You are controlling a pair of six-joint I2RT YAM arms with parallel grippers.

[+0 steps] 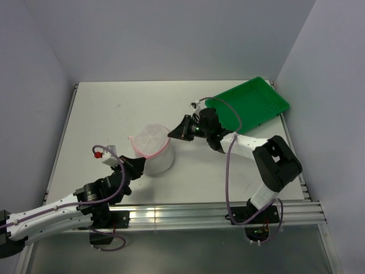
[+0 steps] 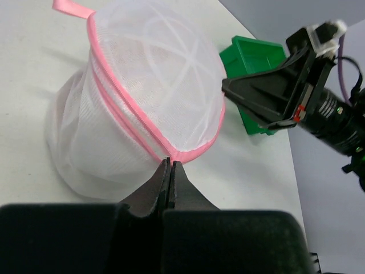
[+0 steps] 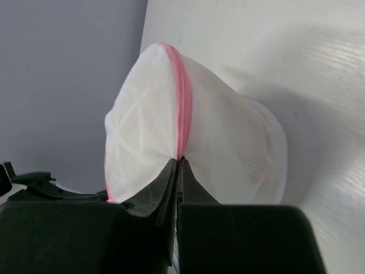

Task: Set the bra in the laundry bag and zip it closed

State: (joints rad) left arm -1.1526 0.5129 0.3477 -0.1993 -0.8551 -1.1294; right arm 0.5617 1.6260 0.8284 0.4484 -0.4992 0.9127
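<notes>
White worktop (image 1: 114, 114), plain grey walls around it. The laundry bag (image 1: 153, 149) is sitting on the worktop between the two arms.

Bag look: it's standing up as a small rounded drum of see-through white mesh. White ribs are crossing under the domed top. A pink zipper rim (image 2: 122, 108) is running around the upper part. A pink loop tab (image 2: 71, 8) is sticking out at the rim, on the bag's far side from the left wrist camera. The mesh is bulging below the rim. Contents aren't reading through it. I can't tell how far the zipper is closed.

Left fingers (image 2: 166, 178) are clenched tight, tips pinching the pink rim at the bag's near-left side. Right fingers (image 3: 174, 174) are clenched too, tips nipping the pink zipper line on the bag's opposite side. Both are meeting the bag at rim height.

A green tray (image 1: 251, 103) is lying well apart from the bag, beyond it on the right arm's side.
</notes>
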